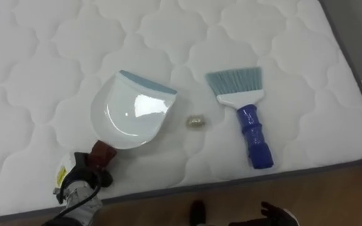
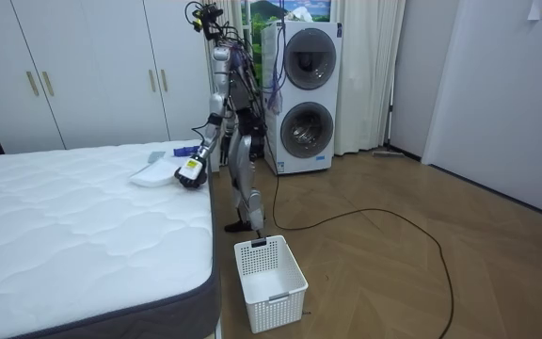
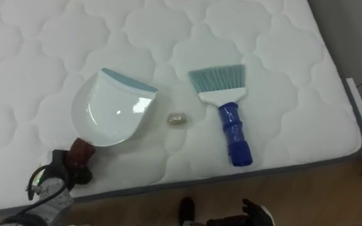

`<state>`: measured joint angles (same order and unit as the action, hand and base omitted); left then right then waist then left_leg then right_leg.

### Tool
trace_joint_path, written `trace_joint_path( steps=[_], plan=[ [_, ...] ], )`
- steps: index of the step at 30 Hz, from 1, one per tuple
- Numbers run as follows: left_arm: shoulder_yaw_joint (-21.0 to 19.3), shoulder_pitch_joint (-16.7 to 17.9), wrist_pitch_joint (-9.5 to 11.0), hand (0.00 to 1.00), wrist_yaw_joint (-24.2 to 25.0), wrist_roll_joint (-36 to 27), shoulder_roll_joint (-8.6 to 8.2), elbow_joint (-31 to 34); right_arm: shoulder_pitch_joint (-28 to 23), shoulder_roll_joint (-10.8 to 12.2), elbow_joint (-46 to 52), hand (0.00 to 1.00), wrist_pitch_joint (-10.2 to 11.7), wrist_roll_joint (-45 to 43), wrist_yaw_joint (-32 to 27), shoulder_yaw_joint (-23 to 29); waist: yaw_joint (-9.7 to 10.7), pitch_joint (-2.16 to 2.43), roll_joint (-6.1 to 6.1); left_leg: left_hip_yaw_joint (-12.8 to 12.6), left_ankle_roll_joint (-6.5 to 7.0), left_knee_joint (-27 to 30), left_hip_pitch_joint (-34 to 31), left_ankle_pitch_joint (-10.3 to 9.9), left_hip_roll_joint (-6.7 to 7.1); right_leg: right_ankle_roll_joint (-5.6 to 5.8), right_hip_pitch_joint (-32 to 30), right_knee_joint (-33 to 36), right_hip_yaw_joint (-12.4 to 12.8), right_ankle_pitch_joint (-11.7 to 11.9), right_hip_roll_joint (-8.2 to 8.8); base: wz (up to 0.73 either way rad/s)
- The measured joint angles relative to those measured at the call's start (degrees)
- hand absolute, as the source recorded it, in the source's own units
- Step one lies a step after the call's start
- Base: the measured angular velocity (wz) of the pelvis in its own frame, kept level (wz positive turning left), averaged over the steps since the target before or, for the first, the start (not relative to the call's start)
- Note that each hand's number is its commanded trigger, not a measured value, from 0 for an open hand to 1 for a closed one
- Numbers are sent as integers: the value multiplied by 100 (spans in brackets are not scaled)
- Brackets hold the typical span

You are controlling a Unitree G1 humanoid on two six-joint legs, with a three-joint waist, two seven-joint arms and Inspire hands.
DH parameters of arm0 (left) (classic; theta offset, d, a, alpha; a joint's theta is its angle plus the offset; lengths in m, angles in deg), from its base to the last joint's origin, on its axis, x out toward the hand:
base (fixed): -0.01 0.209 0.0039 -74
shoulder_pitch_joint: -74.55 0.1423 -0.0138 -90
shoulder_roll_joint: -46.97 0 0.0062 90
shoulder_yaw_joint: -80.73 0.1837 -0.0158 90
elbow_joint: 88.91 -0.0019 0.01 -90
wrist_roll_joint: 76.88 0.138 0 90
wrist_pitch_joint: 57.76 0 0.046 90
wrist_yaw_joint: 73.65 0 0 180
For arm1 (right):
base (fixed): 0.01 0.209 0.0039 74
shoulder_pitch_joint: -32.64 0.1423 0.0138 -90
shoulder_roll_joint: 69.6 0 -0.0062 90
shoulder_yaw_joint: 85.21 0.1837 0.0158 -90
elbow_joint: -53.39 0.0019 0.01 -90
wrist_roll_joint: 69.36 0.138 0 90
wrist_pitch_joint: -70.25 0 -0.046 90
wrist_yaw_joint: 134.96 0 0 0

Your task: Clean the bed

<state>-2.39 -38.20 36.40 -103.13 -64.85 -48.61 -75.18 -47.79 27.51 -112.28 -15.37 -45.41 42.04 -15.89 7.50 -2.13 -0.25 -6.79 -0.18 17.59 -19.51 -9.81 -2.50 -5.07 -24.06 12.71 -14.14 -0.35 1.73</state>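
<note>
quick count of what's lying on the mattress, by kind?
dustpan: 1
brush: 1
litter scrap: 1
Total: 3

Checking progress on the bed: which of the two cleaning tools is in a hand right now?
The white dustpan; the left hand grips its handle. The blue-handled brush lies free.
</note>
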Motion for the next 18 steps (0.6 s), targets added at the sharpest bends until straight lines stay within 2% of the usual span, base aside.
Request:
trace_joint_path(
  steps=[1,3,6,12,16,18],
  plan=[
    [2,3,-1,100,-36,9,31,0,-14,-8,0,0,0,38,-1,4,-5,-1,-4,12,-2,5,-10,2,1,-1,-4,2,-6,4,2,11],
    [14,63,-1,100,-186,68,225,0,-28,-14,-5,0,-1,124,-6,66,-19,-6,-24,26,-4,39,-22,3,3,-4,-4,15,-11,12,6,5],
    [14,89,-2,100,-399,255,421,15,-73,-32,-4,0,0,292,-11,195,-34,-8,-65,42,-3,48,-69,3,25,3,-69,121,-11,-8,41,3],
    [1,160,36,100,-663,1019,496,235,-190,-80,-99,0,61,492,-28,838,-116,-8,-166,80,1,58,-135,1,78,10,-191,352,-26,-110,112,3],
    [35,157,126,100,-909,1492,532,324,-182,-202,-111,0,60,666,-141,1095,-119,-9,-173,65,7,172,-215,-3,110,7,-353,550,4,-183,171,-1],
    [254,177,128,100,-1043,1624,544,324,-119,-267,-102,0,71,925,-281,1351,-84,-8,-173,51,17,185,-235,-10,113,11,-357,579,7,-190,179,-2]
  ],
)
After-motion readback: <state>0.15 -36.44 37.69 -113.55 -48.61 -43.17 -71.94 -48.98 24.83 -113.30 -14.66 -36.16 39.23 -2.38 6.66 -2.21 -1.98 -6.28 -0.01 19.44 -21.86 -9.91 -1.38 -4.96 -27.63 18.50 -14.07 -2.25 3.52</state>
